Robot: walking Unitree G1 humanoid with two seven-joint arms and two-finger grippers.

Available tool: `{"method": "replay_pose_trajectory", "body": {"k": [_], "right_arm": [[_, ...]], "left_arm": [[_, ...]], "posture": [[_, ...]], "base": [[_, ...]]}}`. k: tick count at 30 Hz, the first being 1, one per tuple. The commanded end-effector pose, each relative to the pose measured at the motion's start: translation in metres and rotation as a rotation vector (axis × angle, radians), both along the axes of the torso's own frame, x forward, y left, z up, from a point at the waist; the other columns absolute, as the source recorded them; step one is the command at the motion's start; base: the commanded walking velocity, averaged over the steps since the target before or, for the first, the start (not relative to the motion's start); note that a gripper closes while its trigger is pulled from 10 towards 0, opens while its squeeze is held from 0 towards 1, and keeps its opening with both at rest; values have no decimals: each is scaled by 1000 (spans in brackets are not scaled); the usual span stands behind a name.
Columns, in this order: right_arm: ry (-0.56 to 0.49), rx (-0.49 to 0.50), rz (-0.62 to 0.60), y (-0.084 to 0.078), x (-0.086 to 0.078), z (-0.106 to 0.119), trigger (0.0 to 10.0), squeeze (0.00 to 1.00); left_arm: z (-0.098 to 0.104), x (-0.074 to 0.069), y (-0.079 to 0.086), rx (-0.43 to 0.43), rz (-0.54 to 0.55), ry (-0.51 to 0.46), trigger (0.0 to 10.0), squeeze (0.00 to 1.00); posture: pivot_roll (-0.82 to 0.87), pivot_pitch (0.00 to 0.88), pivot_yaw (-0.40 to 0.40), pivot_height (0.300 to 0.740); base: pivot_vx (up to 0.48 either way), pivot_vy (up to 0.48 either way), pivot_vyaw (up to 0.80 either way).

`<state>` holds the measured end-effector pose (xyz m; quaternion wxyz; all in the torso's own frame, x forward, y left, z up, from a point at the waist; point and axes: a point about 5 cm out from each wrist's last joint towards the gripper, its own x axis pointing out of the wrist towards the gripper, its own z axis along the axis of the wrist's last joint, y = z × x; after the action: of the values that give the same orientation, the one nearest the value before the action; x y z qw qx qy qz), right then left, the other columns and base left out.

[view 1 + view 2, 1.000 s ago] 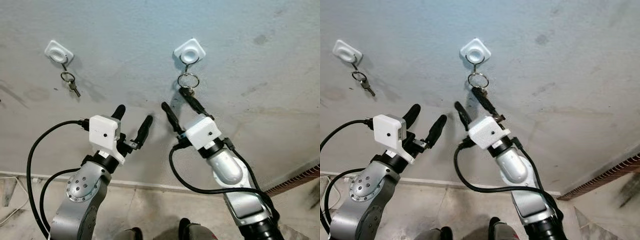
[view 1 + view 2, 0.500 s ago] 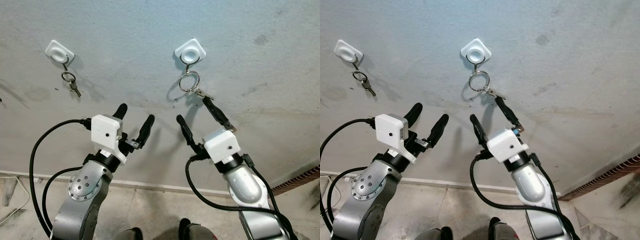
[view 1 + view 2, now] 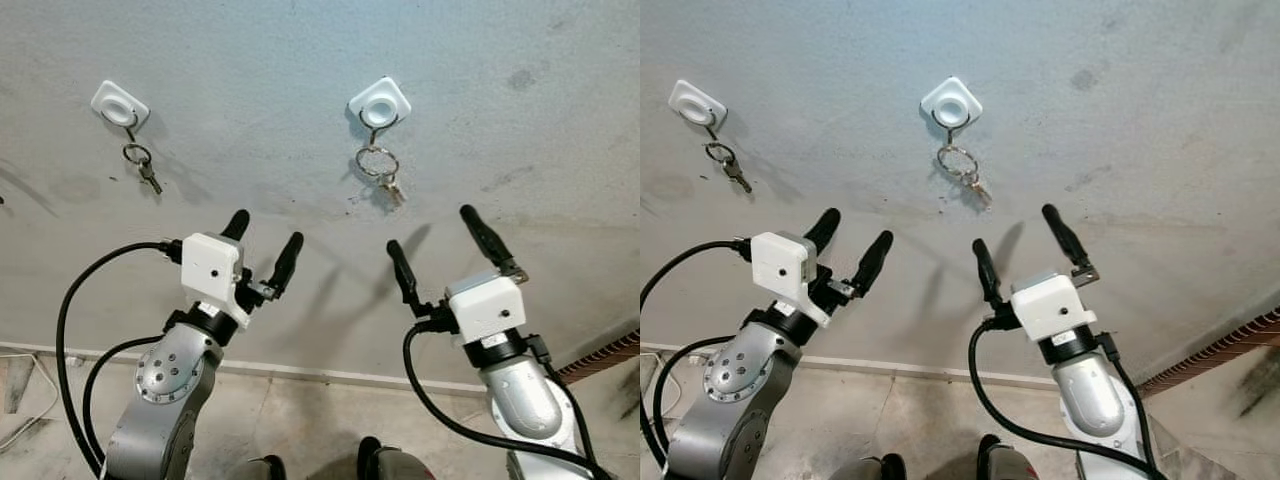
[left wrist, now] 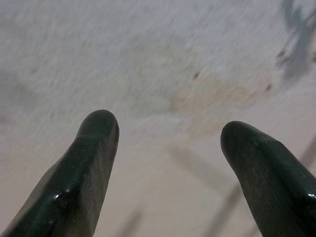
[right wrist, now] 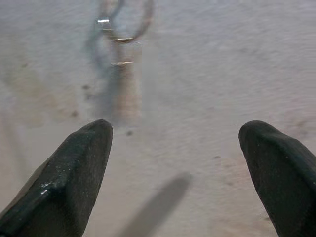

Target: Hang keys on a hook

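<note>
Two white hooks are stuck on the grey wall. From the right hook [image 3: 379, 103] hangs a key ring with keys [image 3: 379, 170], free of any gripper; it appears blurred in the right wrist view as the key ring [image 5: 123, 29]. The left hook [image 3: 119, 104] carries a smaller set of keys [image 3: 141, 166]. My right gripper [image 3: 432, 240] is open, below and to the right of the hanging keys, with nothing between its fingers. My left gripper [image 3: 264, 237] is open too, raised toward the bare wall between the two hooks.
The wall [image 3: 520, 150] is stained grey plaster. A baseboard and tiled floor [image 3: 300, 400] lie below. A brick-patterned edge [image 3: 600, 355] runs at the lower right. White cables [image 3: 25, 400] lie on the floor at the left.
My right gripper let go of the key beneath the right hook and drew back down and right. The keys now swing free on the hook. The left arm barely moved.
</note>
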<state>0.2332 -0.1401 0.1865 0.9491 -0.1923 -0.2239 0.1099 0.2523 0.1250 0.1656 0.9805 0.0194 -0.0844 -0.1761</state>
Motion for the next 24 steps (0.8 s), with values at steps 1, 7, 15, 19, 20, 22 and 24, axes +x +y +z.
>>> {"method": "replay_pose_trajectory", "body": {"k": [1, 7, 15, 19, 20, 22, 24], "right_arm": [[-23, 23, -2, -1, -1, 10, 10000, 1000], [-31, 47, -9, -1, 1, 19, 10000, 1000], [-1, 52, -1, 5, 9, 21, 10000, 1000], [1, 55, 13, 8, 12, 22, 10000, 0], [1, 54, 15, 8, 12, 22, 10000, 0], [2, 47, 17, 9, 13, 22, 10000, 0], [2, 56, 27, 10, 14, 23, 10000, 0]], "left_arm": [[-8, 1, 9, 27, 68, 26, 10000, 0], [-9, 3, 12, 25, 98, 34, 10000, 0], [-12, 6, 14, 4, 132, 60, 10000, 0], [-11, 7, 13, 3, 126, 44, 10000, 0], [-11, 7, 13, 0, 126, 46, 10000, 0], [-11, 7, 13, -8, 126, 49, 10000, 0], [-10, 7, 13, -24, 122, 55, 10000, 0]], "posture": [[-72, 173, 44, 740], [-70, 168, 38, 740], [-63, 155, 33, 740], [-61, 153, 30, 740], [-61, 153, 30, 740], [-59, 153, 29, 740], [-56, 153, 28, 740]], "base": [[0, 0, 0], [0, 0, 0], [0, 0, -197], [0, 0, -788], [0, 0, -788], [0, 0, -788], [0, 0, -641]]}}
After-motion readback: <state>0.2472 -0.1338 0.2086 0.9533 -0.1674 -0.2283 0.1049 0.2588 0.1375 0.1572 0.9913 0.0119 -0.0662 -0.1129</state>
